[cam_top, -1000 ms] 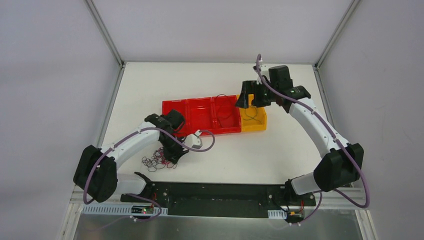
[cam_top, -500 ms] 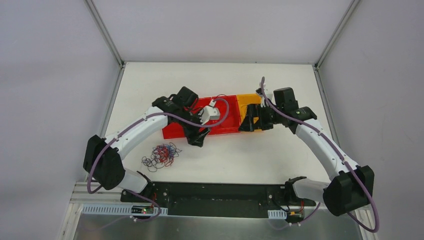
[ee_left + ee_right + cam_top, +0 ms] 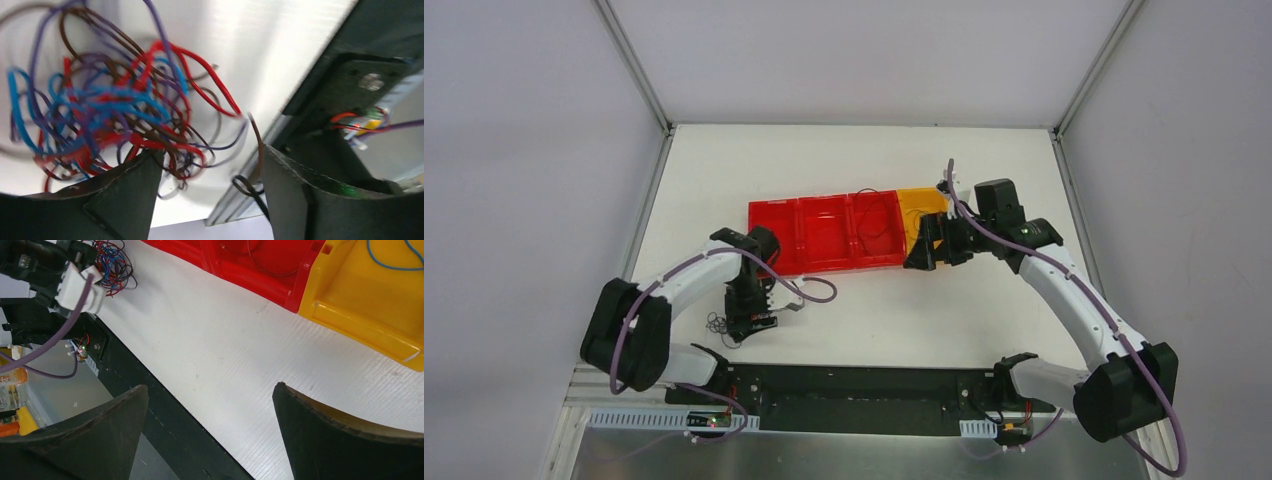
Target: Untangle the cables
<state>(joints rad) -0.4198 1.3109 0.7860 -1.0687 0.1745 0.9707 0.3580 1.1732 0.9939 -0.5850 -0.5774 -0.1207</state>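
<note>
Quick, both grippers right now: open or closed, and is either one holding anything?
Left gripper: open, at the cables, not clamped on them.
Right gripper: open, empty.

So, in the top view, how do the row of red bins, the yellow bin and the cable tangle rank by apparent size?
1. row of red bins
2. yellow bin, partly behind the right gripper
3. cable tangle, mostly hidden under the left gripper, so its rank is uncertain
</note>
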